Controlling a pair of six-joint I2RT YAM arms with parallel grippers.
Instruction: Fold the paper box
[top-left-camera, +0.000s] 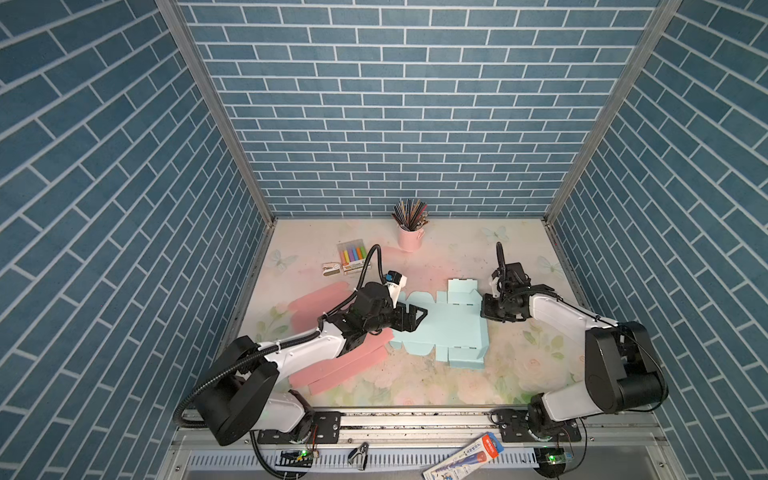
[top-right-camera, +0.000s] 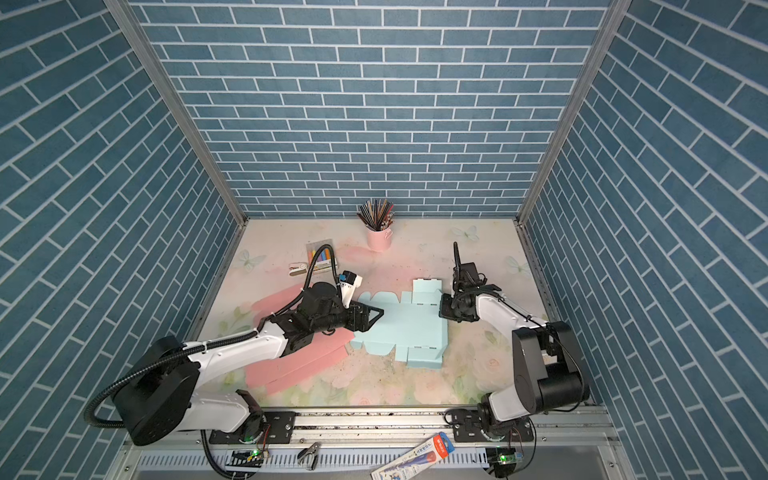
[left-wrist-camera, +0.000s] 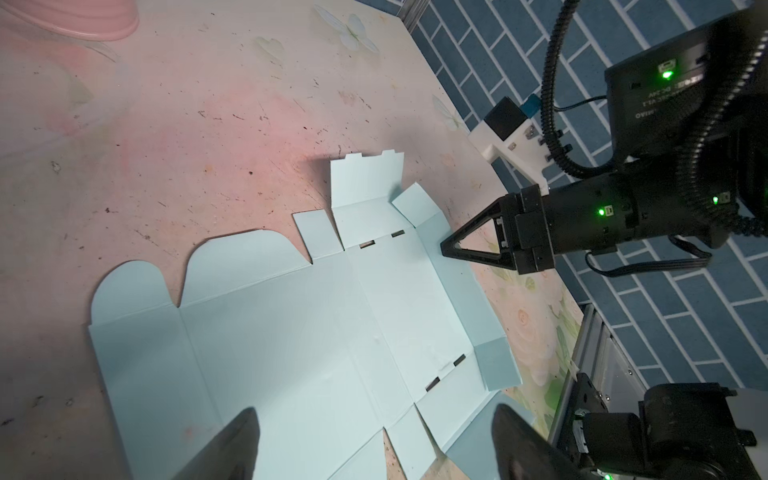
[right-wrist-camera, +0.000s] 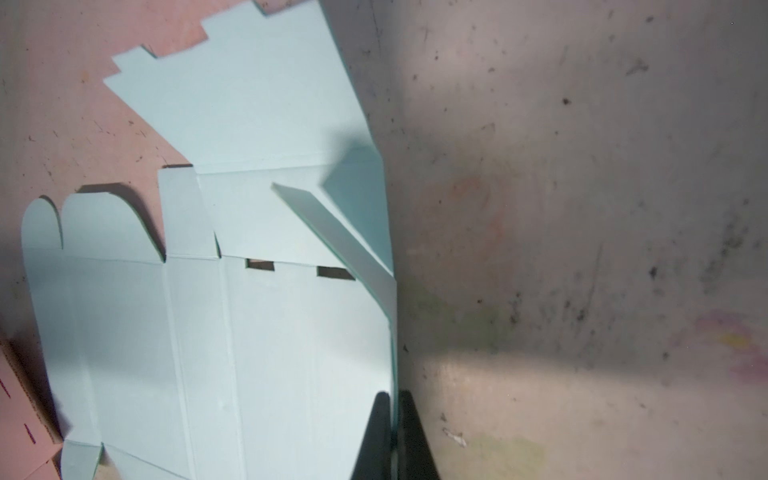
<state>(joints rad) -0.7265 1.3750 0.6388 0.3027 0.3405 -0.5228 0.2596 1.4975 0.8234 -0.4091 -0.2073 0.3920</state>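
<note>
A: Where's the paper box (top-left-camera: 440, 328)?
B: Unfolded on the mat (top-left-camera: 457, 257), light blue. From the pink pencil cup (top-left-camera: 409, 239) it's toward the arms' bases, a bit to the R arm's side.
A: Which way's it lie?
B: Panel row runs L-arm side to R-arm side. Round flaps + one tabbed end flap point back at the cup, other end flap away from it. Long axis hard to call, approx. as long either way. Strip nearest the R arm is lifted off the mat.
A: Grippers?
B: Right gripper (left-wrist-camera: 446, 249) pinched tight on that lifted strip. Left gripper (top-left-camera: 420, 319) fingers wide apart over the opposite end, holding nothing.
A: Anything in the way?
B: Pink sheet (top-left-camera: 332, 365), flat under the L arm, right beside the box, farther from the cup. Marker pack (top-left-camera: 352, 253) near the cup, L-arm side, clear of the box.
</note>
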